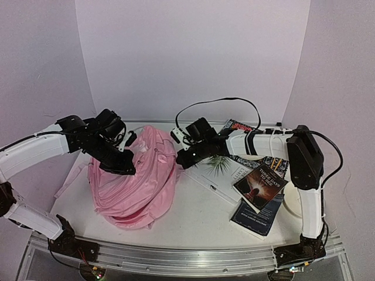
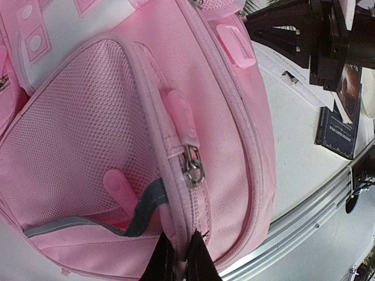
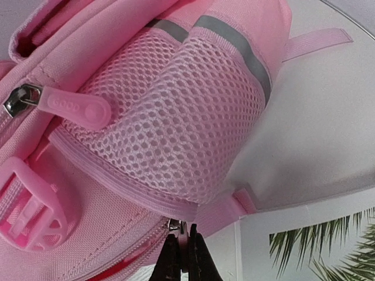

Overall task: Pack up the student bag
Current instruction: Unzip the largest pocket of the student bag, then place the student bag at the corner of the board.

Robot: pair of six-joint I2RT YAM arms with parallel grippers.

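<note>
Two claws pinch the soft pink student bag (image 1: 140,181) on the white bench (image 1: 193,216).
On the left, the left claw (image 2: 180,257) is squeezed shut on the bag's seam, just below a metal zip with a pink rubber tag. The bag lies slumped on the left half of the bench, pale pink with net pockets, a grey strip, a white patch and a pink buckle. The right claw (image 3: 181,257) is squeezed shut on the pink tag of a zip by a net pocket. Books (image 1: 261,184) lie on the right.
</note>
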